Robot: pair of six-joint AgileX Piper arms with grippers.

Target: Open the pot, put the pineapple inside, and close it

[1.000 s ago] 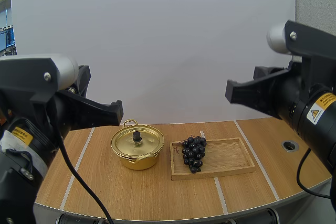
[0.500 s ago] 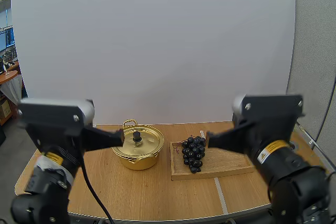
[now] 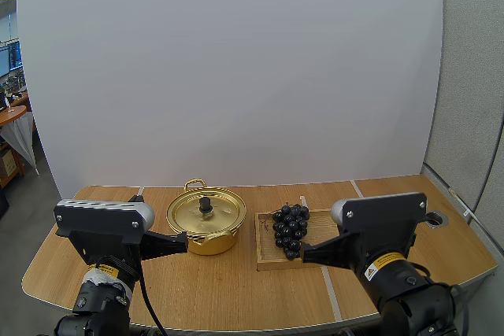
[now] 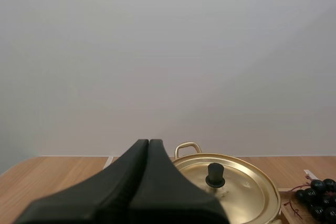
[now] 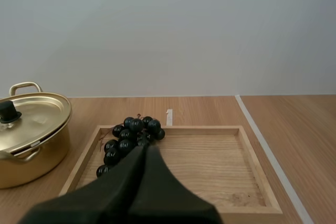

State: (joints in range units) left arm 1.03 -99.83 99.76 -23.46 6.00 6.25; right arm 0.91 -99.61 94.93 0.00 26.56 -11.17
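Now both arms have dropped low into the frame's bottom corners, the left gripper (image 3: 179, 239) and right gripper (image 3: 309, 253) clenched on nothing. Beyond them, mid-frame, the lidded pot (image 3: 206, 219) sits beside the tray's (image 3: 346, 234) grapes (image 3: 290, 229); no pineapple appears, so this fits either end of the task.

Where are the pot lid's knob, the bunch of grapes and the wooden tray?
knob (image 3: 205, 204): high view, top of the black knob at the lid's centre.
bunch of grapes (image 3: 290, 229): high view, middle of the cluster.
wooden tray (image 5: 210, 166): right wrist view, bare floor of the tray.
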